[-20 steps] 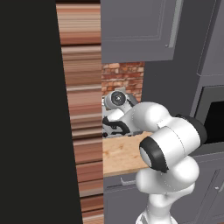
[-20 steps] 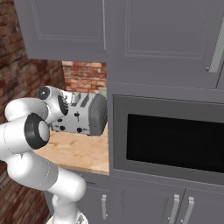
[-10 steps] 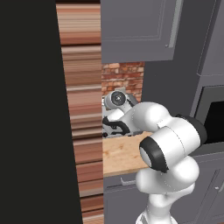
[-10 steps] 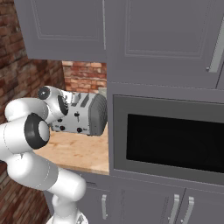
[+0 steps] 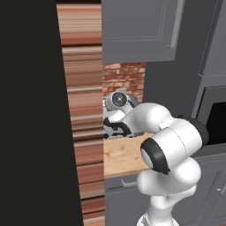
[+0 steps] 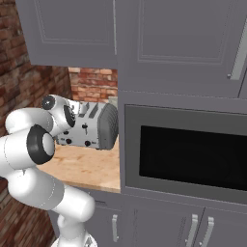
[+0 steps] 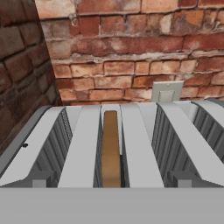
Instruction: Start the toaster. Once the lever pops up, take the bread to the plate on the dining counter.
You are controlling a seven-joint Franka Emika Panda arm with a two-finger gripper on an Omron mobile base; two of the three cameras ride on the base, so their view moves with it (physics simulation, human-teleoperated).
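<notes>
Here the hand looks down over the top of the toaster [image 7: 131,144], and the bread [image 7: 111,148] stands on edge in the second slot from the left, its brown top rim showing just above the slot's mouth. The slice's long axis runs straight away from the hand toward the brick wall [image 7: 131,48], so its thin edge lies almost dead centre ahead and below. The claw is spread to its widest and holds nothing. From the right base view the toaster [image 6: 96,126] sits at the back of the wooden counter [image 6: 87,166], close to the rear wall and just beside the black microwave [image 6: 188,154], with the arm's wrist hanging over its near left end. To my judgement, the coming move turns on this: the levers are on the toaster's front face, below and nearer than the slots, so the hand must drop down that face rather than reach forward to the slice. A wall socket [image 7: 166,91] sits behind the toaster.
</notes>
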